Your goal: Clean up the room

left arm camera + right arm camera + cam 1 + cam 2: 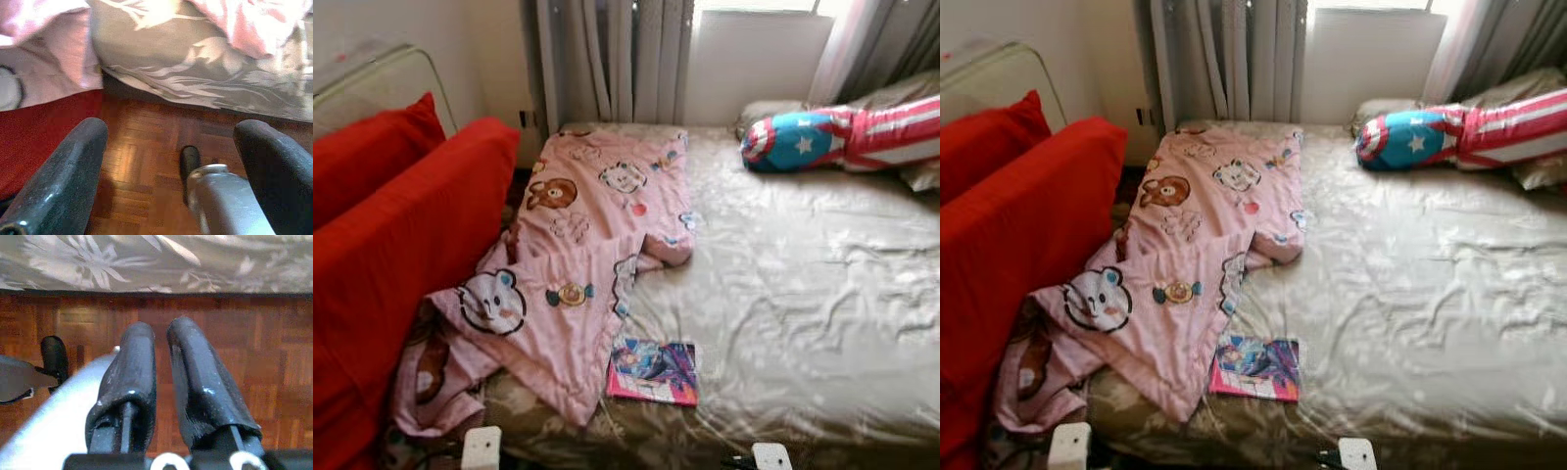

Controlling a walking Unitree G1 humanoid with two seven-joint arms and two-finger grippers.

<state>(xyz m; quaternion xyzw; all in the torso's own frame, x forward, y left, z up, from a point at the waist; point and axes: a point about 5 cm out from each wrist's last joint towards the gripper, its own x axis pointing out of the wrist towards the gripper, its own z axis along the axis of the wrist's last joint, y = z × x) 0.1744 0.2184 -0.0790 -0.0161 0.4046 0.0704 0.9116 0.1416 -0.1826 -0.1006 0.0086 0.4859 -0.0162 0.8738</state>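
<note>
A pink cartoon blanket (578,245) lies rumpled over the left side of the bed (803,294), and its near corner hangs off toward the floor. A colourful book (653,372) rests flat on the grey satin sheet near the bed's front edge. A star-and-stripes bolster (842,137) lies at the far right by the pillows. My left gripper (173,132) hangs low and open over the parquet floor (146,147), below the bed's edge and the drooping blanket (44,54). My right gripper (160,330) is shut on nothing above the floor beside the bed skirt (146,264).
A red sofa (401,235) with a red cushion (372,157) stands tight against the bed's left side. Grey curtains (607,59) and a window wall close off the far end. Pillows (920,98) sit at the bed's far right corner.
</note>
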